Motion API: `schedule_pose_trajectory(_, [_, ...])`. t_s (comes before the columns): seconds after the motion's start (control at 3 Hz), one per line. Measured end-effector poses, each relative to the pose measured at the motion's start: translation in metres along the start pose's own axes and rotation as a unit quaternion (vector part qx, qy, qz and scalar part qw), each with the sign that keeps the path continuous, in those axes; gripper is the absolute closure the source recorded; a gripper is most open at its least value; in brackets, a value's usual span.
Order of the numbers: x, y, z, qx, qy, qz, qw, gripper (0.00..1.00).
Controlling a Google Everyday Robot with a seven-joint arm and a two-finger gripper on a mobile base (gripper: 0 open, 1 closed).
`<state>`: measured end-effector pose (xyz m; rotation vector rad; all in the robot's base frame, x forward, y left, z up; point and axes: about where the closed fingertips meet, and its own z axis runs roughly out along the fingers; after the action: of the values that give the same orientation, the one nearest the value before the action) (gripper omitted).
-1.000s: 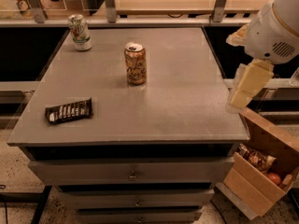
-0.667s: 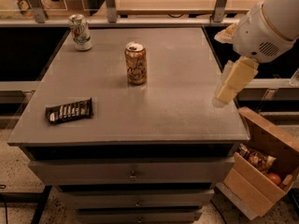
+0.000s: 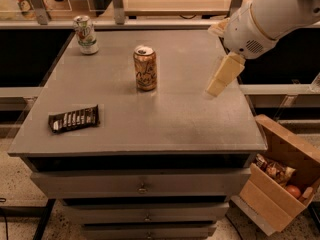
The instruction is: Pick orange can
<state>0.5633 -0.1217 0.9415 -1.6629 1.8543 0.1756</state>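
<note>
Grey table (image 3: pixel 165 126): gripper (image 3: pixel 215 59), jaws open and empty, has swung in over the right edge towards the can (image 3: pixel 145 68), still well apart

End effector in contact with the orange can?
Apart. Camera view shows a plain stretch of bare tabletop between the end effector, over its right side, and the orange can near the middle.
</note>
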Motion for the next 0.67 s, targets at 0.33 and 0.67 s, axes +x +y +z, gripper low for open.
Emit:
schedule_pose_trajectory(0.33, [0.000,0.000,0.000,0.000,0.000,0.000,1.0000,0.00])
schedule_pose_trajectory(0.67, [-0.004,-0.018,0.031,-0.007,-0.017,0.000,0.9998,0.00])
